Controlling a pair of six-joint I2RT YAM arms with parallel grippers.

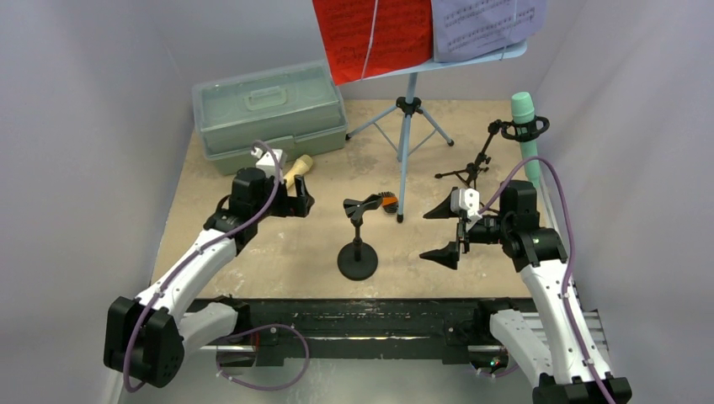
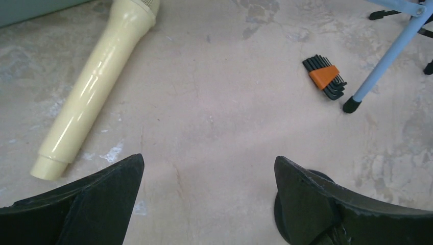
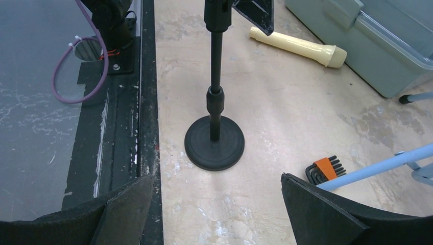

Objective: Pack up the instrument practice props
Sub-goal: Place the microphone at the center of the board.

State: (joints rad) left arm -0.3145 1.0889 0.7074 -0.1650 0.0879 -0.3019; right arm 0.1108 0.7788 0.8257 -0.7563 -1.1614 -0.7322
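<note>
A tan microphone [image 1: 297, 170] lies flat by the green case; in the left wrist view it [image 2: 92, 92] lies ahead and left of my open, empty left gripper [image 1: 303, 202] [image 2: 209, 163]. A black round-base holder [image 1: 358, 255] [image 3: 214, 143] stands mid-table, straight ahead of my open, empty right gripper [image 1: 440, 233] [image 3: 217, 178]. A teal microphone [image 1: 527, 135] sits in the ring-top tripod holder [image 1: 482, 160] at the right. The light-blue music rack [image 1: 471, 59] on tripod legs [image 1: 407, 126] carries a red sheet [image 1: 370, 34] and a purple sheet [image 1: 484, 25]. No white sheet shows clearly.
A pale green case [image 1: 269, 108] [image 3: 367, 41] with a handle sits closed at the back left. An orange-and-black hex key set [image 1: 387, 202] [image 2: 325, 76] [image 3: 322, 169] lies by a rack leg [image 2: 383, 61]. A black rail [image 1: 354, 320] runs along the near edge. Grey walls enclose the table.
</note>
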